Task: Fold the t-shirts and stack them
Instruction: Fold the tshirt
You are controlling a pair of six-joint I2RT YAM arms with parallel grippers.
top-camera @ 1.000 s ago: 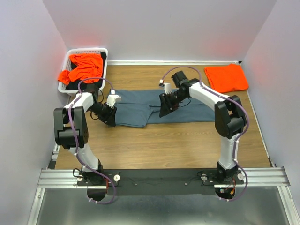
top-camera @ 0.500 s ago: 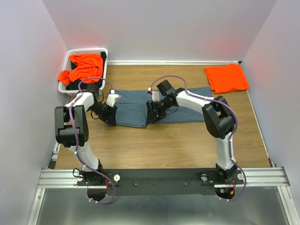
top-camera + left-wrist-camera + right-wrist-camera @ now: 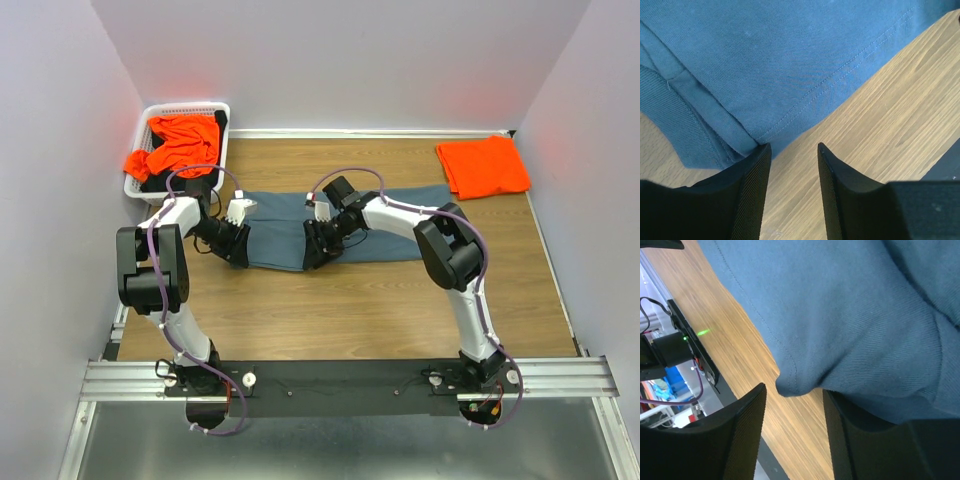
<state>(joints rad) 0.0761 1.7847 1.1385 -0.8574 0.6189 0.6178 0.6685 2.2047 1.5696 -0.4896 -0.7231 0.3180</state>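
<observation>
On desk (image 3: 350,310) centre: 1 blue-grey t-shirt (image 3: 278,235); left end effector (image 3: 793,146) open at its left hem, right end effector (image 3: 794,389) open, cloth over 1 finger (image 3: 860,440). Far-left basket (image 3: 185,105): orange t-shirts (image 3: 180,140). Far right: 1 folded orange t-shirt (image 3: 483,165).

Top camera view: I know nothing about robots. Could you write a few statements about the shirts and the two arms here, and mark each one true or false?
1. The blue-grey t-shirt lies stretched out on the wooden table. True.
2. The folded orange t-shirt sits inside the white basket. False: it lies on the table at the far right corner. The basket holds crumpled orange shirts.
3. The fingers of the left gripper stand apart with bare wood between them. True.
4. The right gripper is over at the folded orange t-shirt. False: it is at the blue-grey t-shirt, near its middle, and the left gripper is at that shirt's left end.
</observation>
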